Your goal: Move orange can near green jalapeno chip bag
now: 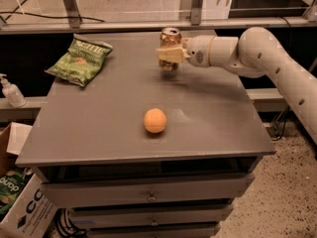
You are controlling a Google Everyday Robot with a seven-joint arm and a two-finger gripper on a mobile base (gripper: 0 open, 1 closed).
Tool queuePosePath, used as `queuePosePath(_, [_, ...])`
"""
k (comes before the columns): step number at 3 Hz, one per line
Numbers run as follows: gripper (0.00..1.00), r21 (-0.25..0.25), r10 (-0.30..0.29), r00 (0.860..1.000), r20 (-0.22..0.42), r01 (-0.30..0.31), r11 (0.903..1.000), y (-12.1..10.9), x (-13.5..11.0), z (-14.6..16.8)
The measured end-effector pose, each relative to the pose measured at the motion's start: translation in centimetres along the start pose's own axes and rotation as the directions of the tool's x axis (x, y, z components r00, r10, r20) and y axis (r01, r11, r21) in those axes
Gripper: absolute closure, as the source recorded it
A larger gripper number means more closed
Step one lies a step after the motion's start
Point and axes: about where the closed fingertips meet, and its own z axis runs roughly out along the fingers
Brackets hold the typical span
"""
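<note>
The orange can (169,37) is upright with its silver top showing, held over the far middle of the grey table (99,128); a shadow lies under it. My gripper (170,55) reaches in from the right on a white arm and is shut on the can's middle. The green jalapeno chip bag (80,59) lies flat at the table's far left corner, well to the left of the can.
A round orange ball (155,120) sits near the table's centre front. A white pump bottle (11,91) stands on a ledge at the left. Cardboard boxes (17,202) are on the floor at lower left. Drawers sit under the table.
</note>
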Motion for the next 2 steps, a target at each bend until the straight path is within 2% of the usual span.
queuePosePath(1, [1.00,0.000,0.000,1.000,0.000,0.000,1.0000,0.0,0.0,0.0])
queuePosePath(2, [1.00,-0.042,-0.032,0.999,0.015,0.032,0.9986,0.9,-0.3,2.4])
